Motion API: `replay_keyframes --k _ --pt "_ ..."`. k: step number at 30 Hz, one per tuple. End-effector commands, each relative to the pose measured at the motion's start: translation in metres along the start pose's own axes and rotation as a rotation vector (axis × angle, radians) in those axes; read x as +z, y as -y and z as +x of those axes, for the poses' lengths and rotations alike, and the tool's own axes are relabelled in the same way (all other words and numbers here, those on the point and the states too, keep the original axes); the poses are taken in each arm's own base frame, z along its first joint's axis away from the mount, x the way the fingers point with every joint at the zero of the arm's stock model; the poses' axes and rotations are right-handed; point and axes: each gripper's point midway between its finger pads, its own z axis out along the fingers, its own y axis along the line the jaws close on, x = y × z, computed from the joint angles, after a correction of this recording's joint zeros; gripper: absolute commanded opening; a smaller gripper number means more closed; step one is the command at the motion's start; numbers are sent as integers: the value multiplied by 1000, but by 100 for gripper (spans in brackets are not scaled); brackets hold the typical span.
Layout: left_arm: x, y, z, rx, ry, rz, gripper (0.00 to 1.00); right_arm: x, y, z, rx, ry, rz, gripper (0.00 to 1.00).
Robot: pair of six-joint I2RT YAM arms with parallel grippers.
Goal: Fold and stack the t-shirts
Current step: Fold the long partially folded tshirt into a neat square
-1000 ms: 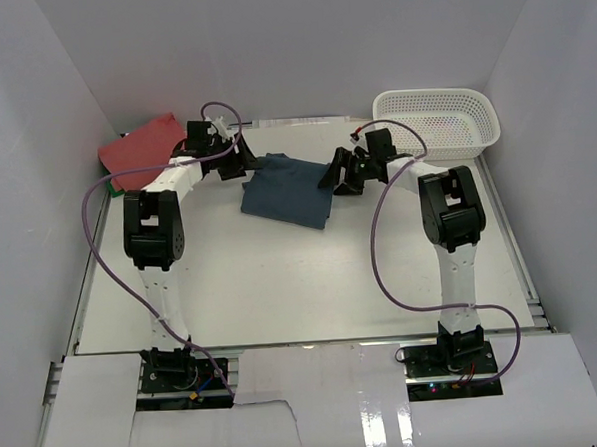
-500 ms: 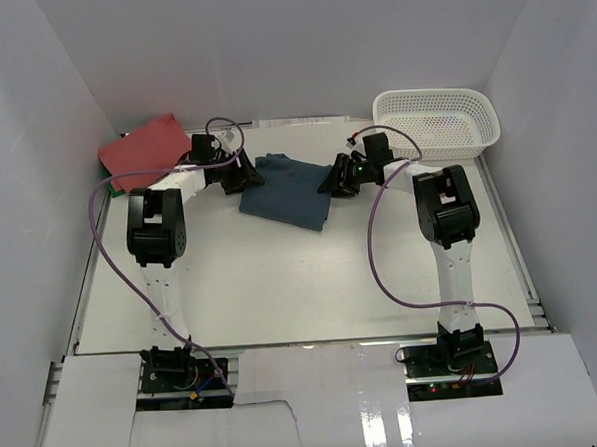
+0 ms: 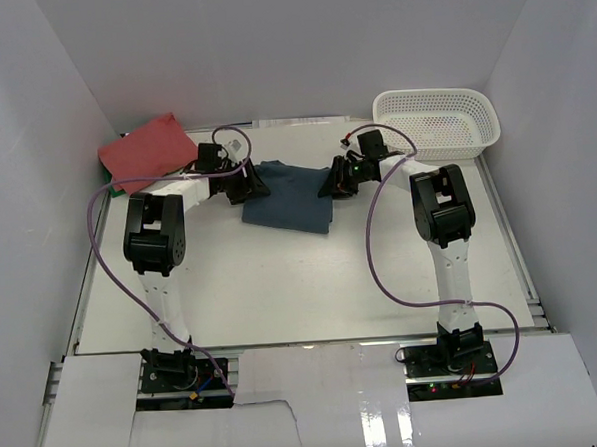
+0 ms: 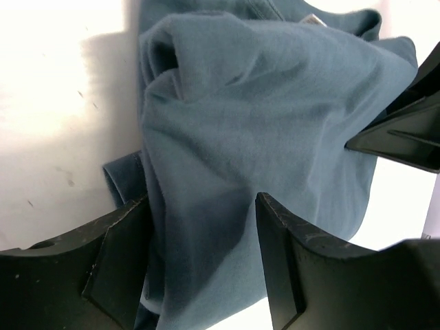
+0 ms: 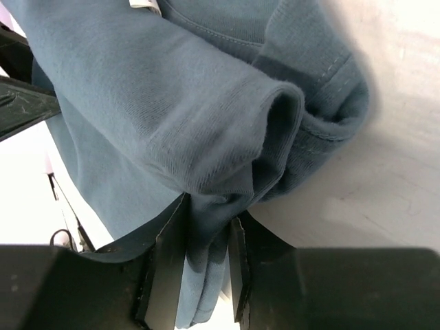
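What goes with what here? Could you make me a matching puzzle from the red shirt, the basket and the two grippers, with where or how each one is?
Things:
1. red shirt
2. basket
3. left gripper
4. right gripper

Place or state:
A. pinching a fold of the blue shirt
B. far left corner
C. open, one finger on each side of blue cloth
D. far right corner

Pairs: 1-B, 2-D, 3-C, 4-A
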Motion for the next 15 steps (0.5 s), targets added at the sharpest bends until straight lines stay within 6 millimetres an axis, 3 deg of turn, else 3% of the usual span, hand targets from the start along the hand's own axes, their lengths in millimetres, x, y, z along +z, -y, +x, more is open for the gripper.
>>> replay_keyframes --k 1,12,13,15 --pt "-12 13 21 -9 -44 -21 69 4 6 15 -8 -65 21 33" --pt "-25 33 70 -22 -107 -75 68 -18 6 46 -34 -132 57 36" --pt "-30 34 78 -27 -115 -81 68 -20 11 58 -25 -155 67 36" --pt "-35 41 89 -31 -124 -85 68 -30 3 65 -42 -156 70 37"
